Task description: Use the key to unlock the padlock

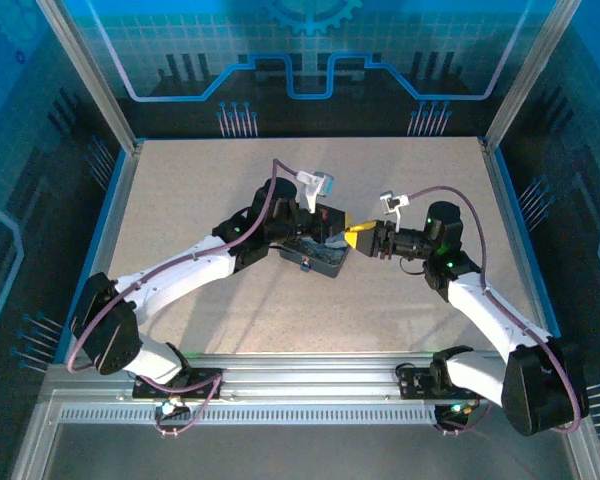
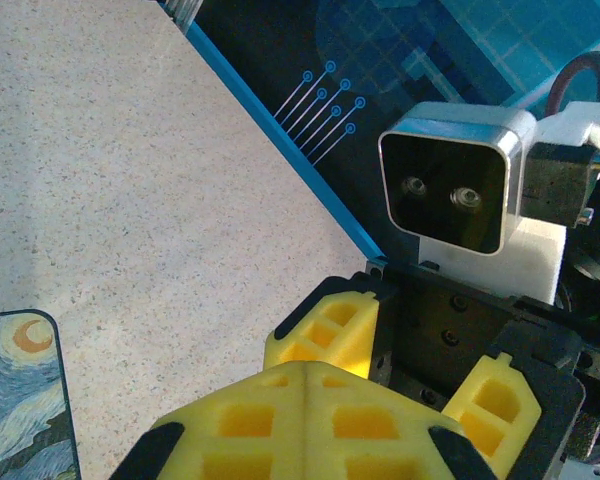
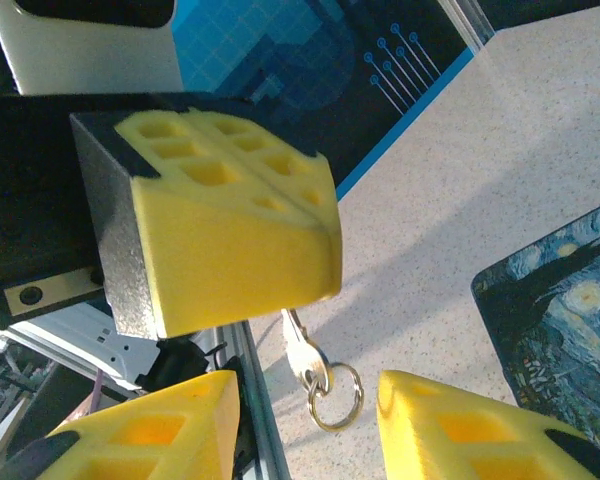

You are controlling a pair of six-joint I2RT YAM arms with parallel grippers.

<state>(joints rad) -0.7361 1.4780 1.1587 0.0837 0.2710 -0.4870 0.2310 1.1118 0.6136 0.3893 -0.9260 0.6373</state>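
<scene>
Overhead, we see the left pincer point(image 1: 348, 232) and right pincer point(image 1: 366, 240) tip to tip just by the starry box point(image 1: 315, 258) on the counter point(image 1: 230, 300). From the left wrist, our left fingers point(image 2: 240, 425) press together (no gap). From the right wrist, the key point(image 3: 298, 350) hangs pinched in the left pincer, its ring point(image 3: 335, 397) seen between the right pincer's partly spread fingers.

Two hands point(image 2: 305, 410) point(image 3: 305, 425), one key point(image 3: 298, 350), one ring point(image 3: 335, 397), one box point(image 3: 560, 300)
</scene>
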